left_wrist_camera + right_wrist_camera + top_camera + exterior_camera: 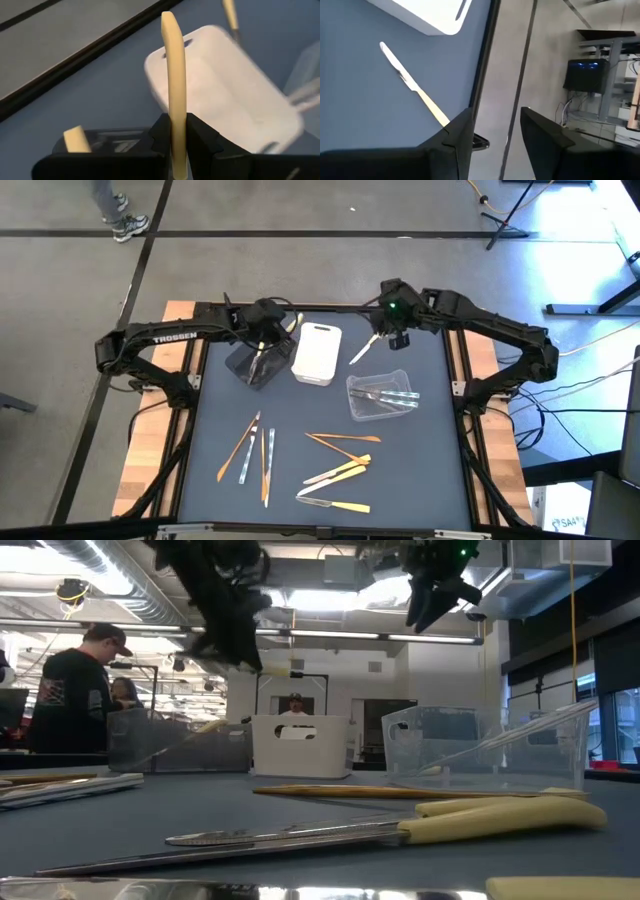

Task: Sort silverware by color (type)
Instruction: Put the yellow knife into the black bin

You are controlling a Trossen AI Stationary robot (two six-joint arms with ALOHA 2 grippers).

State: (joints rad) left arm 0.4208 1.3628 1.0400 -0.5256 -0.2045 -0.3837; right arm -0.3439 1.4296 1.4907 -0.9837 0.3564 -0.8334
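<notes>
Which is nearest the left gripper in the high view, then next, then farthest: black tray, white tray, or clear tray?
From the left gripper, which holds a yellow utensil:
1. Black tray, just below it.
2. White tray, beside it at table centre.
3. Clear tray, on the right side.

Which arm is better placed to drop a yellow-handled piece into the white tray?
Left. The left gripper is clamped on a pale yellow handle near the white tray; the right gripper is open, empty.

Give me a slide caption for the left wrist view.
Left gripper clamps a pale yellow utensil handle near the white tray.
</notes>
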